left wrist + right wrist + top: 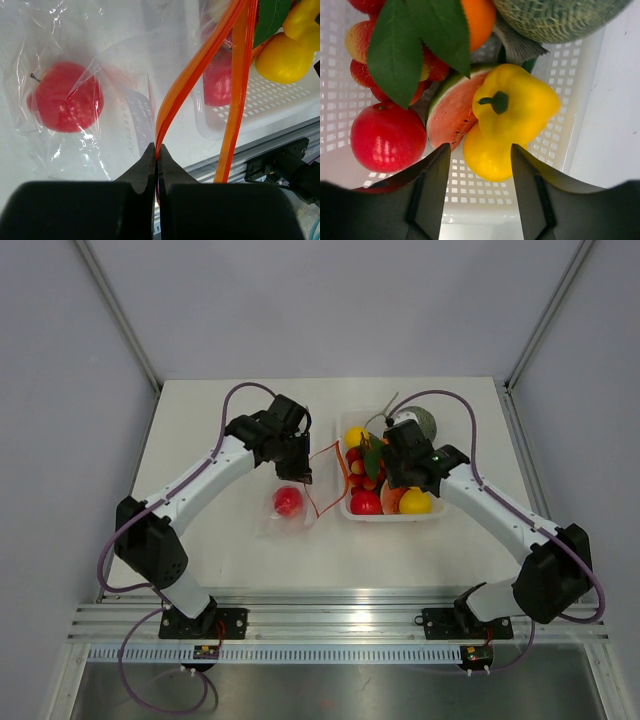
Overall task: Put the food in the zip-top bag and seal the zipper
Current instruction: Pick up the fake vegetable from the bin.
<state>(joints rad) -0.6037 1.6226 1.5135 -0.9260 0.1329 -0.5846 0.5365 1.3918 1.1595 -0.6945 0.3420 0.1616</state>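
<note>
Your right gripper (480, 152) hangs, jaws apart and empty, over the white perforated plastic tray (575, 75) with the glossy yellow toy pepper (515, 105) at its five o'clock, while your left gripper (157, 152) pinches the clear plastic bag's (120, 115) red-orange zipper strip (200, 65) at the tray's nine o'clock.

Clear zip-top bag (268, 526) held up at its mouth, red apple (288, 500) inside; orange zipper (193, 75) parted
</note>
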